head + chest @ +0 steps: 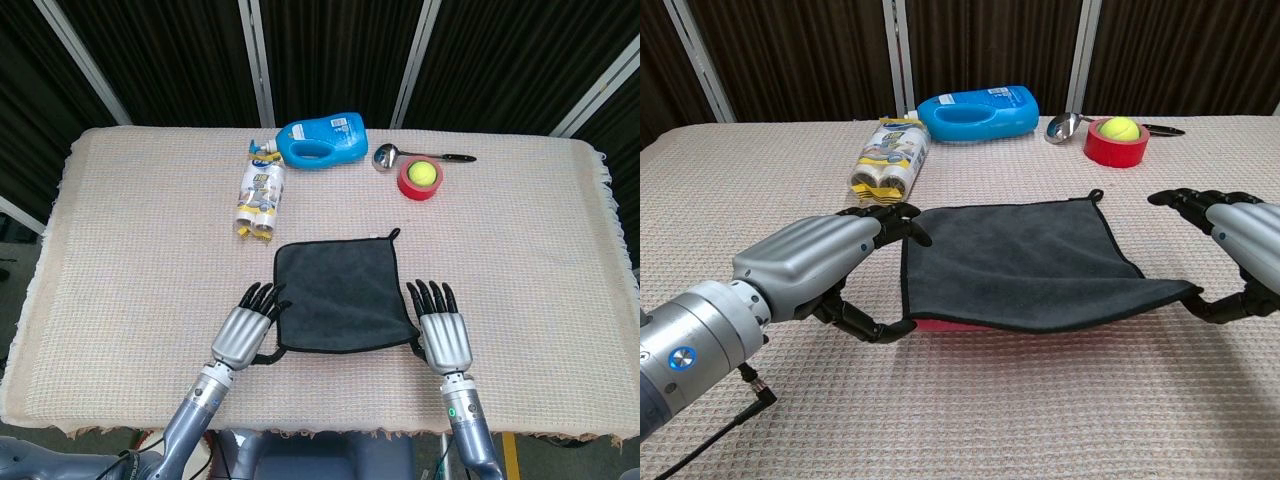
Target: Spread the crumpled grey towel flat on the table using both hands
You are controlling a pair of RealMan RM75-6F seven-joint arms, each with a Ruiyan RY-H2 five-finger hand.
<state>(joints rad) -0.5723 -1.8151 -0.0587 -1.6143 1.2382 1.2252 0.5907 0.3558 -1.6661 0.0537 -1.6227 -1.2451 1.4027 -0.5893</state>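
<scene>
The grey towel lies spread out square in the middle of the table, its hang loop at the far right corner. In the chest view the towel's near edge is still slightly raised, with the red underside showing. My left hand is at the near left corner, fingers stretched out straight, thumb under the corner. My right hand mirrors it at the near right corner, fingers extended and the thumb touching the corner tip. Neither hand's fingers press down on the cloth. In the chest view the left hand and right hand hover just above the table.
A blue detergent bottle lies at the back. A pack of white rolls lies just beyond the towel's far left corner. A metal ladle and a red tape roll holding a tennis ball sit back right.
</scene>
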